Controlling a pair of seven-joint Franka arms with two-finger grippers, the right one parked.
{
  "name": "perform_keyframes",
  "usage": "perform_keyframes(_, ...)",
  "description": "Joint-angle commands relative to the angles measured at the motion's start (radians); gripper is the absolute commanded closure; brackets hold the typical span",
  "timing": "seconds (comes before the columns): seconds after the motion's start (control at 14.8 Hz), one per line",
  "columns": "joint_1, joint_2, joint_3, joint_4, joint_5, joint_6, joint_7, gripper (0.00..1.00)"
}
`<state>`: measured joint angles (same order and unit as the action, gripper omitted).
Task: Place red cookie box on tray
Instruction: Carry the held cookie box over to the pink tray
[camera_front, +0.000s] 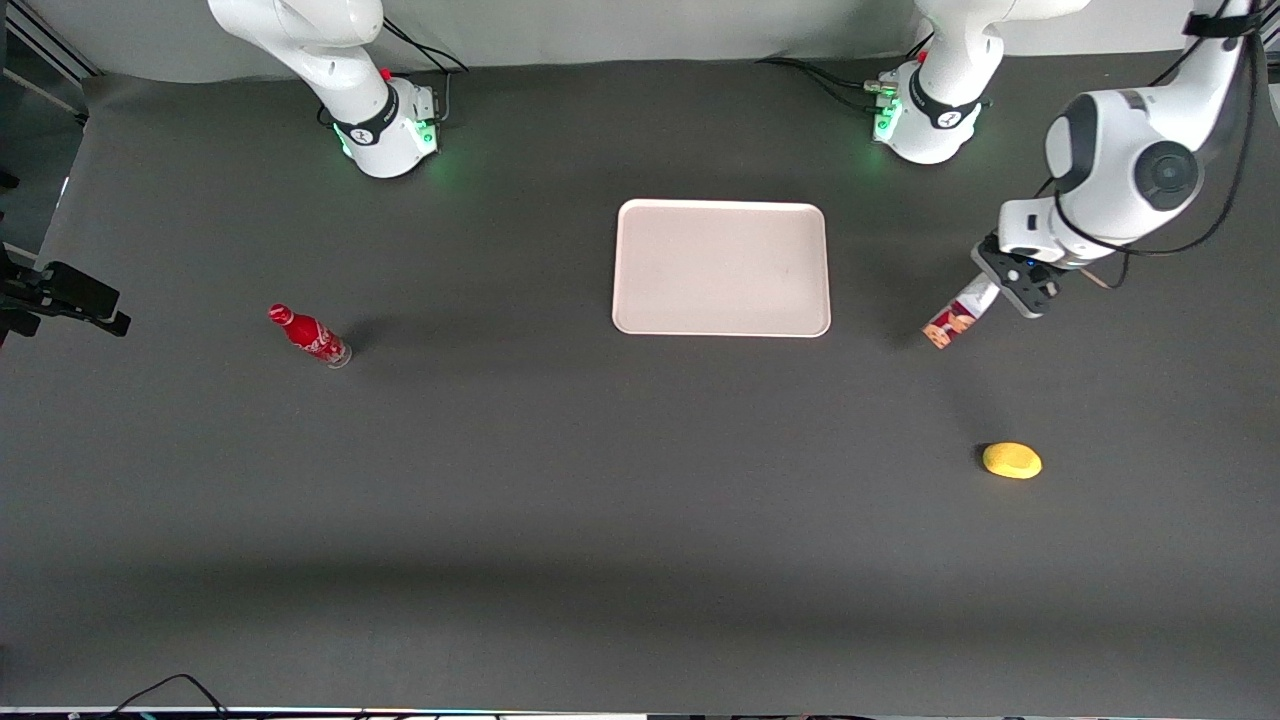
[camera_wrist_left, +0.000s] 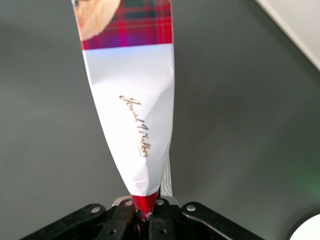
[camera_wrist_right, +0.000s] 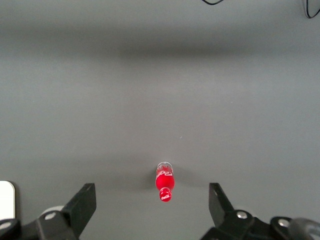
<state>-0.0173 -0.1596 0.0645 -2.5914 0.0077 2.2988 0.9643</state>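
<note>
One end of red cookie box (camera_front: 960, 318) pinched in hand (camera_front: 1008, 290); long axis slants down toward tray (camera_front: 722, 268), just beside.

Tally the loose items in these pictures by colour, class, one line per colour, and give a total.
Red: 2, the red cookie box held in the gripper, and the red bottle
Pinkish-white: 1, the tray
Yellow: 1, the yellow object
Total: 4
</note>
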Motion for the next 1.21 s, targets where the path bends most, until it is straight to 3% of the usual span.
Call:
perform_keyframes(0.0, -0.012, -0.018, -0.005, 0.265, 0.008, -0.229, -0.062, 1.00)
perform_keyframes(0.2, -0.012, -0.017, -0.041, 0.535, 0.058, -0.508, -0.160, 1.00)
perform_keyframes(0.4, -0.012, 0.005, -0.055, 0.733, 0.067, -0.674, -0.216, 1.00)
perform_keyframes(0.54, -0.012, 0.006, -0.057, 0.744, 0.058, -0.677, -0.240, 1.00)
perform_keyframes(0.67, -0.023, 0.006, -0.074, 0.737, 0.049, -0.685, -0.374, 1.00)
perform_keyframes(0.81, -0.039, 0.003, -0.124, 0.732, 0.031, -0.712, -0.595, 1.00)
perform_keyframes(1.01, -0.039, 0.002, -0.271, 0.729, 0.009, -0.742, -0.945, 1.00)
perform_keyframes(1.15, -0.047, 0.005, -0.327, 0.708, -0.096, -0.737, -1.114, 1.00)
